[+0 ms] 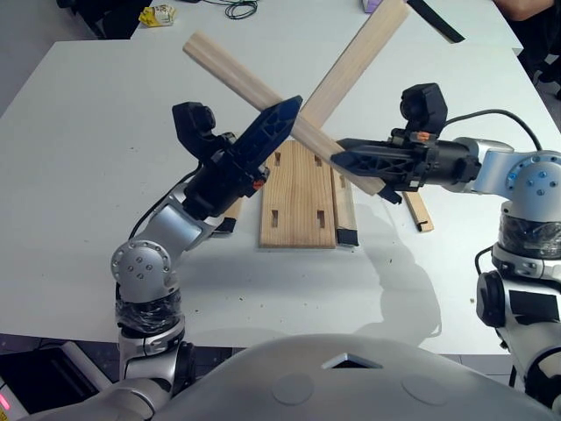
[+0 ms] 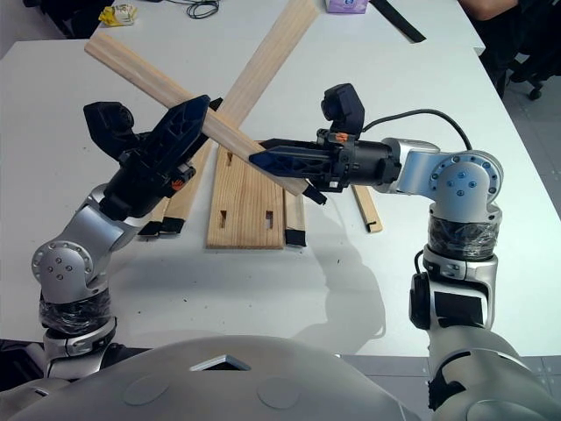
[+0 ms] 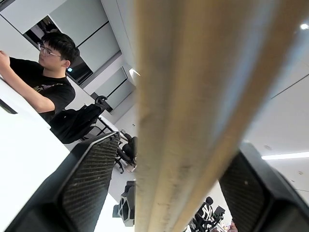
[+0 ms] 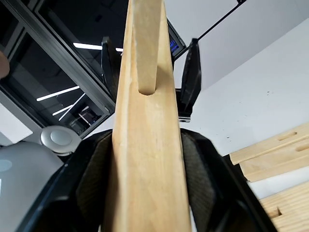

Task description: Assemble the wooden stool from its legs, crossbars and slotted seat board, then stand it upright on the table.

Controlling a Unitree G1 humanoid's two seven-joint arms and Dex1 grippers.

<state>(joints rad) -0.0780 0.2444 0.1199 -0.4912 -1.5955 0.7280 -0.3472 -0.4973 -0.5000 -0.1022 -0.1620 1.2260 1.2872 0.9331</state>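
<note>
Two long, pale, flat-sided wooden stool legs raised and joined like a T above the white bench (image 1: 88, 175). Black left end effector (image 1: 282, 118) clamped on the right-leaning leg (image 1: 359, 53), lying nearly along its length. Black right end effector (image 1: 346, 160) closed tight along the low end of the left-leaning leg (image 1: 232, 70) (the other leg fitted into its face, seen from the right wrist camera).

Flat on the bench below, between the two arms: pale rectangular slotted seat board (image 1: 294, 206). Just beside its right edge, a third wooden leg with a black end cap (image 1: 344, 206). Somewhat farther right, a thin wooden crossbar (image 1: 419, 210).

Probably light, rigid and dry-smooth: no bending to expect, but some tendency to swing or slip when held near one end. Safer grasped on the broad flat faces, nearer the middle and clear of the slots. Assembly apparently at an early stage, with one joint already made.
</note>
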